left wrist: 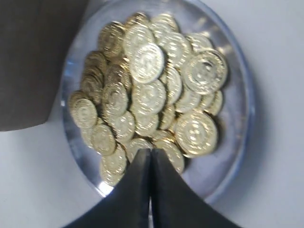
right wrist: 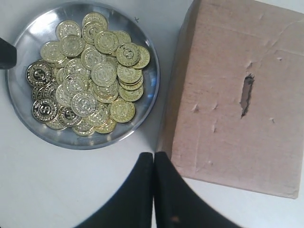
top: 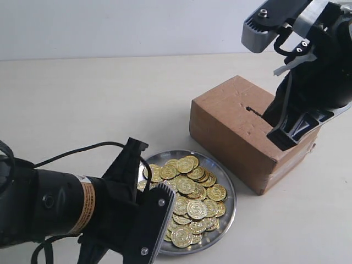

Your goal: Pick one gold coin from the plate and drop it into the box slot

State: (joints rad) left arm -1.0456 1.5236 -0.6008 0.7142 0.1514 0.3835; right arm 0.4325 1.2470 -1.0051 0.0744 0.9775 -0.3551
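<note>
Left gripper and right gripper clenched, apparently empty. Risk — overlapping coins on the plate may lift in pairs, jamming the box slot.

Seemingly a robotics lab (bare pale tabletop, plain white wall behind).

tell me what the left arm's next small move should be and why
Probably open the left hand. It is shut with no coin in it, and its tip sits right at the edge of the coin pile in the plate. It would need a gap before it goes down onto one coin.
</note>
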